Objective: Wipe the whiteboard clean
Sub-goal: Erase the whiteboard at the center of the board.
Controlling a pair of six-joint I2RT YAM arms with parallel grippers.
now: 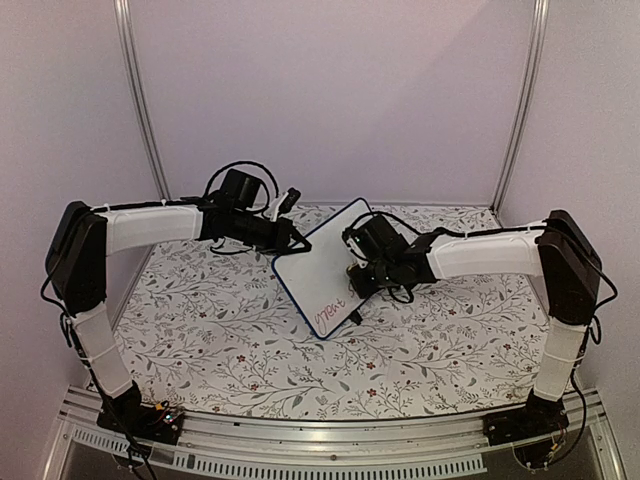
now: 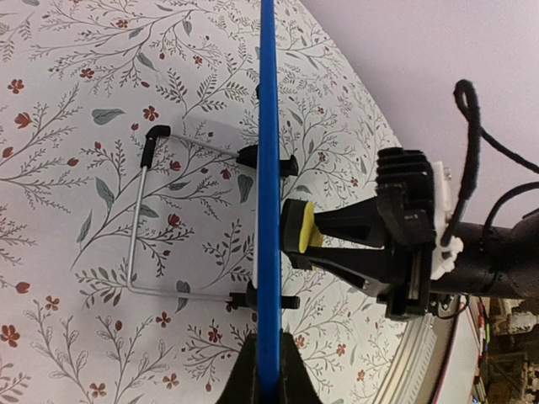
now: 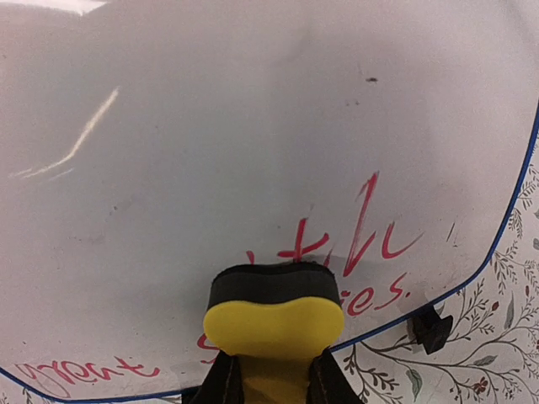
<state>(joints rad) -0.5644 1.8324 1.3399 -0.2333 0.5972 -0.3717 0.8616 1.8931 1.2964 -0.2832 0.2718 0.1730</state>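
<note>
On the floral tablecloth [image 1: 220, 330], left hand [image 2: 268, 372] clamps whiteboard [image 1: 320, 270] edge; right hand [image 1: 355, 272] presses gripped yellow eraser [image 3: 274, 324] against it.

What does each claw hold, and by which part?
The left claw grips the whiteboard by its blue edge. The right claw holds the yellow eraser by its yellow part.

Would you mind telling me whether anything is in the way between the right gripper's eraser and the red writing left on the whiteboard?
Nothing visible is. The right gripper holds the yellow eraser against the whiteboard, right at the red writing. The left gripper grips the board's edge, away from the text.
</note>
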